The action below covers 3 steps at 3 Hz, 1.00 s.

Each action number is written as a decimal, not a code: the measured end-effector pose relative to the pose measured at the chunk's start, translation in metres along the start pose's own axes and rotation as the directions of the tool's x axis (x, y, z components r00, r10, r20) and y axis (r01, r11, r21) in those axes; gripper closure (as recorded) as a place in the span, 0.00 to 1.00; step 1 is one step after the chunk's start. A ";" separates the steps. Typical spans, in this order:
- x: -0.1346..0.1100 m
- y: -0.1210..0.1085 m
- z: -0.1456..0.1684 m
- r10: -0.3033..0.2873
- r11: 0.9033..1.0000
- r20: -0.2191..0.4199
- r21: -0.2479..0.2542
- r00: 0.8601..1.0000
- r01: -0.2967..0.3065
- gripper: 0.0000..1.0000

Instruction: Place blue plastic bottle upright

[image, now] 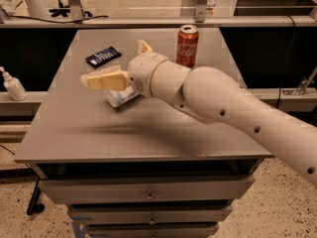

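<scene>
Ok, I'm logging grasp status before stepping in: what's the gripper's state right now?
Gripper: open, over the grey metal table, holding nothing; the clear pale-blue plastic bottle shows partly beneath its near finger.

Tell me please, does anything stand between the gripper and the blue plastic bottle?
Nothing visible does. The open gripper hovers directly over the blue plastic bottle, which lies on the grey table, partly hidden beneath it. The Coca-Cola can and the dark packet sit farther back.

Claw (115,63) over table (148,133) middle; red can (187,45) behind, dark packet (103,56) back-left; front strip free.
</scene>
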<state>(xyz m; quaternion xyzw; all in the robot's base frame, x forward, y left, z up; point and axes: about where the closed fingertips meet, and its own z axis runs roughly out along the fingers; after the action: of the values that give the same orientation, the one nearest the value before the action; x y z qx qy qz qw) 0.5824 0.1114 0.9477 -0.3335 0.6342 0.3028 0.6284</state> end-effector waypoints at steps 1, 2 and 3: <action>0.002 -0.016 -0.017 0.041 0.999 -0.084 0.032 0.996 -0.038 0.00; 0.013 -0.030 -0.036 0.103 0.993 -0.166 0.073 0.981 -0.092 0.00; 0.016 -0.040 -0.042 0.115 0.990 -0.173 0.096 0.978 -0.100 0.00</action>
<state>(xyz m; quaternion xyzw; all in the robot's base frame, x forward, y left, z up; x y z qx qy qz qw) 0.5901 0.0529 0.9339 -0.2968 0.7176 0.2775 0.5657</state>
